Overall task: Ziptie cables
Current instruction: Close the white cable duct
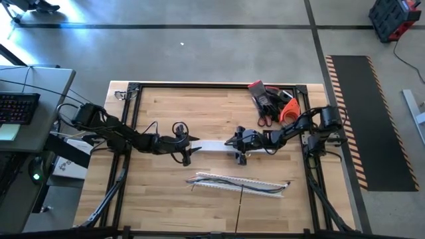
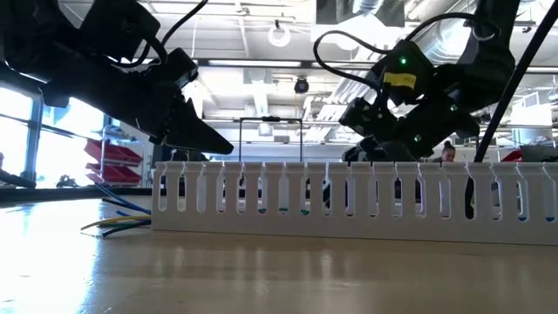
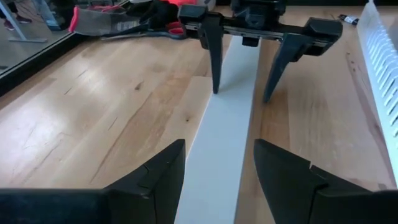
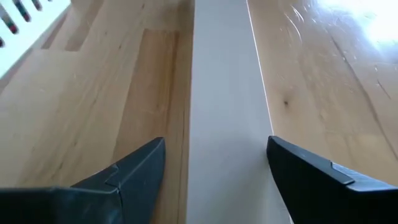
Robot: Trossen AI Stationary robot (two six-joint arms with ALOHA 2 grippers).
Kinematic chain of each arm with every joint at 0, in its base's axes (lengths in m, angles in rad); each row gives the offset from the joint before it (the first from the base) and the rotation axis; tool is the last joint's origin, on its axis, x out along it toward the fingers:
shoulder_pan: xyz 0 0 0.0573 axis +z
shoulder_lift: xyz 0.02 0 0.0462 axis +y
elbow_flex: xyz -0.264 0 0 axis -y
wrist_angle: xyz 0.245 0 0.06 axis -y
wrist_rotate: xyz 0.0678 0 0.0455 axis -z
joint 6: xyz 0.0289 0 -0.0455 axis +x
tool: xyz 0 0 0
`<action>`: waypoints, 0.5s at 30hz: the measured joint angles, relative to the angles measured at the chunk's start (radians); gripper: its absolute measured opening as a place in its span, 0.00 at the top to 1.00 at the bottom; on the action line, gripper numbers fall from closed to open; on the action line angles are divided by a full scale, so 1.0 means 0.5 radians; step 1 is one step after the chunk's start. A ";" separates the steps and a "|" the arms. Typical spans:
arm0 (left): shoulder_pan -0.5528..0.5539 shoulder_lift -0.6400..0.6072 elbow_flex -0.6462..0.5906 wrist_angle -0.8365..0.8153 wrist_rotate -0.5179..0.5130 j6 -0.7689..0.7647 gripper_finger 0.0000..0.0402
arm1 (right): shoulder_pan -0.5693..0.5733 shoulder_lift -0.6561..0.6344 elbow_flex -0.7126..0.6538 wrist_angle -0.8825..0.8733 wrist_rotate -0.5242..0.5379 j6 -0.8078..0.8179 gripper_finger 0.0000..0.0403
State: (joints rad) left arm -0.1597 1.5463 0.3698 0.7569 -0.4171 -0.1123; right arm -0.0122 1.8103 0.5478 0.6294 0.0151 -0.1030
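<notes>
Thin multicoloured cables point(image 1: 232, 181) — long loose bunch — inside slotted channel point(image 1: 255, 180).

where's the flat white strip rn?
High view: the flat white strip lies mid-table between the left gripper and right gripper, running on past the right one, behind the slotted channel.

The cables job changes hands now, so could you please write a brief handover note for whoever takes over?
Left gripper: open, straddling one end of the flat white strip at table centre.
Right gripper: open, straddling the strip's middle part.
Cables: loose in and beside the slotted white channel near the front edge.
Done: a black ziptie is at the cables.
Left: gather and ziptie the cables.
</notes>
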 joint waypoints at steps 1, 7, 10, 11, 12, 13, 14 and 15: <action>0.000 0.000 0.000 0.000 0.003 0.000 0.57 | 0.001 -0.009 0.008 -0.003 0.000 -0.001 0.32; 0.000 0.000 0.000 -0.005 0.031 0.000 0.57 | 0.001 -0.034 0.061 0.012 0.016 -0.007 0.22; 0.001 0.000 0.000 -0.005 0.031 0.000 0.57 | -0.014 -0.034 0.076 -0.040 0.057 -0.015 0.17; 0.001 0.000 0.000 -0.006 0.031 0.001 0.57 | -0.022 -0.034 0.079 -0.091 0.067 -0.015 0.16; 0.001 0.000 0.000 -0.007 0.031 0.001 0.57 | -0.030 -0.034 0.078 -0.142 0.068 -0.013 0.15; 0.001 0.000 0.000 -0.007 0.032 0.001 0.57 | -0.036 -0.029 0.078 -0.184 0.069 -0.004 0.15; 0.001 0.000 0.000 -0.006 0.031 0.001 0.57 | -0.043 -0.013 0.078 -0.204 0.068 0.013 0.15; 0.000 0.000 0.000 -0.005 0.031 0.001 0.57 | -0.044 0.002 0.079 -0.208 0.056 0.044 0.16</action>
State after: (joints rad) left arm -0.1596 1.5463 0.3698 0.7543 -0.4015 -0.1120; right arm -0.0343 1.8112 0.5875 0.5253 0.0431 -0.0812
